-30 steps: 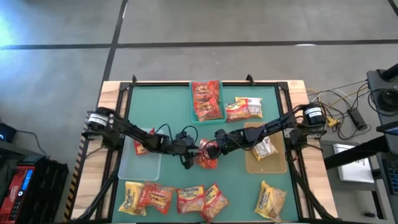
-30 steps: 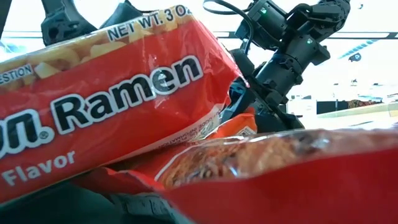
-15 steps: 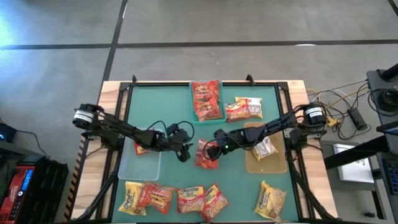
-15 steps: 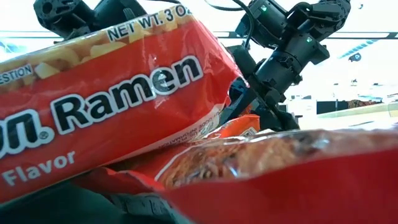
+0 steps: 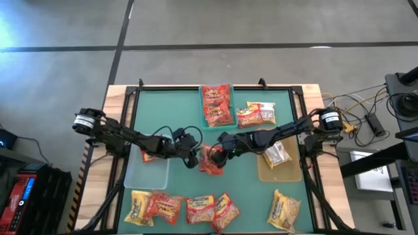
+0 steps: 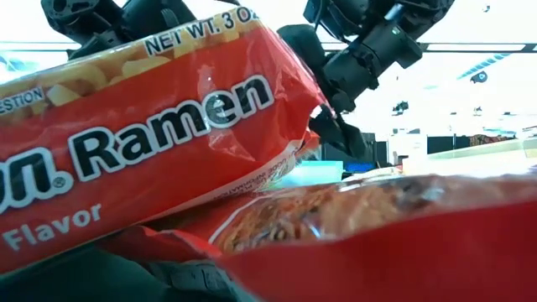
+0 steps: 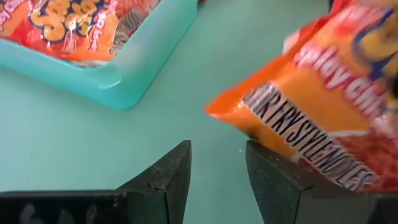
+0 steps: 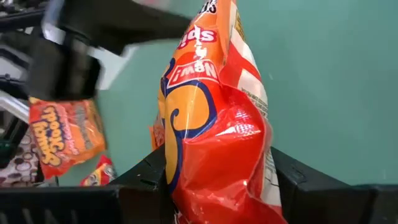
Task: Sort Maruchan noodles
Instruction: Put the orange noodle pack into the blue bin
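At the centre of the high view, the right gripper pinches a red noodle packet that may slip or snag the empty, part-open left gripper alongside.

The mat was plain green, the table pale wood. One bin was teal. The packet was orange-red with a yellow swirl and white lettering. The arms were dark.
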`<state>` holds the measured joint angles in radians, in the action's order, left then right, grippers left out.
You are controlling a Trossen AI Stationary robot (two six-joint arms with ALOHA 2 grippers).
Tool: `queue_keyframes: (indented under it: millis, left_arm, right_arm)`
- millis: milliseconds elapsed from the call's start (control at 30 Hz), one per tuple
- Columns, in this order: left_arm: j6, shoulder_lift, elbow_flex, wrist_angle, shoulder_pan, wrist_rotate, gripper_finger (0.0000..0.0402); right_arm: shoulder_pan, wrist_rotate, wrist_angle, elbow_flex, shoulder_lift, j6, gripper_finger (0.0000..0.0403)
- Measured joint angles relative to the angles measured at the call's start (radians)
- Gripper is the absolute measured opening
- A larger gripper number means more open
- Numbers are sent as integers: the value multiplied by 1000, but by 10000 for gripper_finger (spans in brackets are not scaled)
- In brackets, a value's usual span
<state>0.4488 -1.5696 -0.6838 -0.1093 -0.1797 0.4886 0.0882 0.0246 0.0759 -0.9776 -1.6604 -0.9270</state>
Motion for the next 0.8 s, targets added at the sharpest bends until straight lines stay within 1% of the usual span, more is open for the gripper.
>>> queue_keyframes:
  millis: [100,167,367,467,600,700,800]
  left_arm:
    - [8,0,0,12,-12,0,137]
    - [9,5,0,21,-24,-1,137]
    - [-1,51,0,26,-49,0,137]
    - [-2,68,0,41,-57,5,137]
    - [-2,69,5,60,-65,46,137]
    - [3,67,9,62,-65,48,137]
    - [5,67,11,61,-65,50,137]
  right_arm:
    - [-7,-6,-62,-41,0,50,150]
    - [-15,-32,-145,-78,1,91,150]
    - [-63,-166,-435,-225,1,236,150]
    - [-81,-179,-509,-300,2,300,150]
    - [-100,-189,-606,-404,2,386,150]
    - [-114,-263,-676,-474,4,455,150]
    - [-132,-376,-731,-533,4,535,150]
